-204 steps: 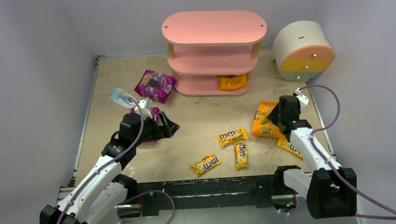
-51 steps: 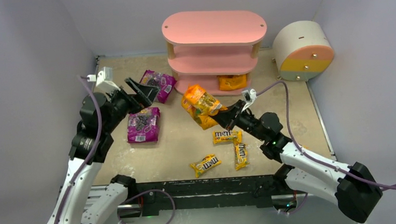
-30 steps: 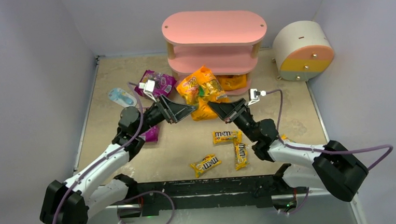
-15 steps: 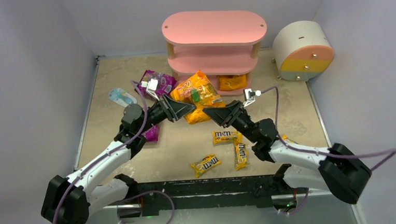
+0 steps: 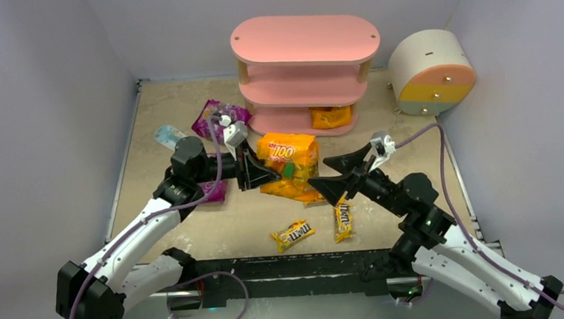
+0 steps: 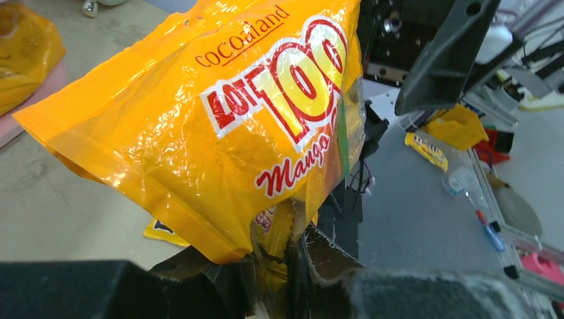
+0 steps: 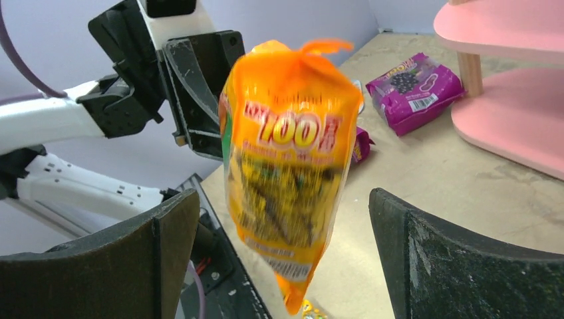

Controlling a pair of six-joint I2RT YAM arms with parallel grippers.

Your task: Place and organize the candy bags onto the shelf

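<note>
My left gripper point(image 5: 256, 170) point(image 6: 292, 260) is shut on the crimped end of an orange candy bag point(image 5: 288, 161) point(image 6: 253, 113) point(image 7: 289, 166), which hangs above the table in front of the shelf. To the bag's right, my right gripper point(image 5: 323, 173) point(image 7: 284, 199) is open, its fingers point(image 7: 133, 266) either side of the bag's lower end without gripping it. The pink shelf point(image 5: 305, 40) point(image 7: 505, 119) holds another orange bag point(image 5: 331, 116) on its bottom tier. A purple bag point(image 5: 221, 117) point(image 7: 416, 90) lies left of the shelf. Two yellow M&M's packets point(image 5: 293, 234) point(image 5: 343, 221) lie near the front.
A second purple bag point(image 5: 214, 190) lies half hidden under my left arm. A pale blue packet point(image 5: 165, 135) lies at the left. The round cream drawer unit point(image 5: 433, 72) stands at the back right. Grey walls close in the table's sides and back.
The orange bag has passed from my right gripper to my left: the left shut on it, the right opened and drew back to the right. The bag now hangs nearer.
</note>
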